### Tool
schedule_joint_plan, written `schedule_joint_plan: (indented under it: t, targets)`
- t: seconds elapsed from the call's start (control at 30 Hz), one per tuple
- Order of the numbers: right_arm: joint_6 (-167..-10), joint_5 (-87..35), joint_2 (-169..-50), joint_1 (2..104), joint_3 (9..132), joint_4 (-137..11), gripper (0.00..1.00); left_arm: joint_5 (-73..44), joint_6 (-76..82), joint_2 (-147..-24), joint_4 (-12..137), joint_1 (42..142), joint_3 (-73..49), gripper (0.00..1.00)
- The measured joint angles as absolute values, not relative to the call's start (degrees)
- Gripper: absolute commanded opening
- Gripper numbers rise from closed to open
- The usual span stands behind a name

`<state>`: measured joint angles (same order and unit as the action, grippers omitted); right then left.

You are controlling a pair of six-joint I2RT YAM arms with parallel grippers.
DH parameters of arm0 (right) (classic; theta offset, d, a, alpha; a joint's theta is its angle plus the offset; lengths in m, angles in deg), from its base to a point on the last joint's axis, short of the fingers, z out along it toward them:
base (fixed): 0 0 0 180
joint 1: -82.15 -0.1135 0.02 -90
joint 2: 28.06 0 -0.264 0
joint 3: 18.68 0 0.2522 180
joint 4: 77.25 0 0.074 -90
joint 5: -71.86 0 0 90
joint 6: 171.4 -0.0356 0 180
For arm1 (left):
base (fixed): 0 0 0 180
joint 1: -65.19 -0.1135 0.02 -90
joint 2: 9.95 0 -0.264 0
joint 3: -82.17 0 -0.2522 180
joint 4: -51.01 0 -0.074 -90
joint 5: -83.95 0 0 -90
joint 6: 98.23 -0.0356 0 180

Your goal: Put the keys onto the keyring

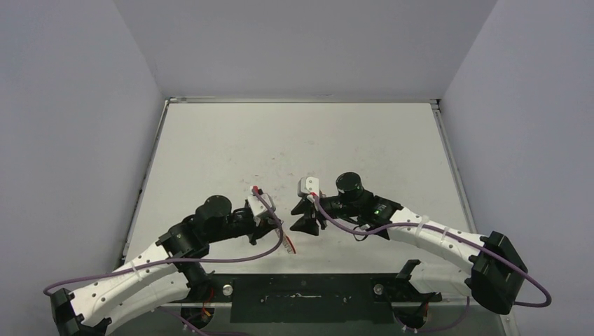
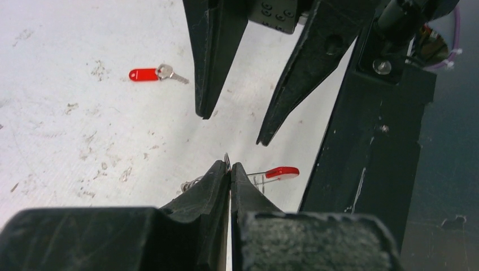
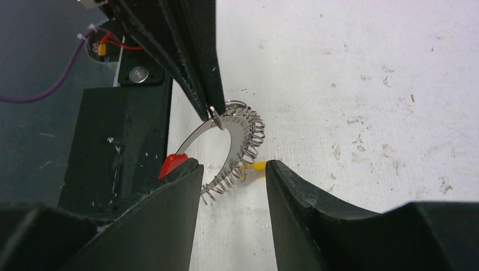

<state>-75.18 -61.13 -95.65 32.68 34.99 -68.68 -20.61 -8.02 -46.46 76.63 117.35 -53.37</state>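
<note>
1. Nearest, by the counter's (image 1: pixel 210 140) near edge and just beside the black base plate (image 2: pixel 367 158), the left claw (image 2: pixel 229 168) is pressed together, pinching the wire of the keyring (image 3: pixel 245 132). It holds the loop up off the counter.
2. The keyring is a loop of silvery coiled wire on a thin flat band, with a red sleeve (image 3: pixel 172 165) at its 7 o'clock in the right wrist view. The left claw's tips grip it at its 11 o'clock.
3. The right claw (image 3: pixel 233 165) faces the left one from about 3 o'clock in the top view. Its fingers are spread and hold nothing. The loop hangs at 12 o'clock from its gap, just beyond the fingertips.
4. A yellow key (image 3: pixel 254 166) shows only its yellow head, low behind the coils between the right claw's fingers. Whether it is threaded on the loop or merely lying beyond it, I cannot tell.
5. Farthest, the red key (image 2: pixel 149 74) lies flat on the counter at about 11 o'clock from the left claw's tips in the left wrist view, well apart from the loop. Its long axis runs 9 to 3, with the red head at 9 and the small silver blade at 3.
6. The right claw is free and seems nearer the red key, so fetching it probably falls to that arm while the left steadies the loop.
</note>
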Motion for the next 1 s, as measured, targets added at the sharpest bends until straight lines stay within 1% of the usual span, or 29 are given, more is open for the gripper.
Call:
schedule_joint_plan:
  t: [0.17,0.3,0.6,0.73,0.83,0.93,1.0]
  targets:
    - [-68.29,-63.68,-94.42,32.68,35.05,-65.69,0.45,-20.15,-11.62,-51.57,86.90,117.39,-45.41,0.00]
    - [-65.91,-65.93,-94.07,32.68,35.05,-65.73,0.44,-20.11,-13.94,-54.26,92.04,117.39,-41.67,0.00]
    - [-70.41,-67.75,-96.22,31.69,33.48,-78.63,0.40,-21.31,-17.50,-58.00,96.67,118.14,-38.29,0.00]
    - [-71.20,-67.73,-98.75,30.16,33.48,-81.34,0.35,-21.75,-18.01,-58.61,96.76,118.64,-38.02,0.00]
    - [-71.13,-67.73,-100.24,29.53,33.50,-81.60,0.29,-21.95,-18.23,-58.66,96.76,118.79,-37.96,0.00]
    - [-70.50,-67.75,-100.70,29.22,33.48,-81.64,0.21,-22.36,-18.47,-58.66,96.74,118.92,-37.94,0.00]
    - [-70.11,-67.97,-100.87,29.22,33.48,-81.64,0.13,-22.54,-18.68,-58.63,96.76,119.10,-37.94,0.00]
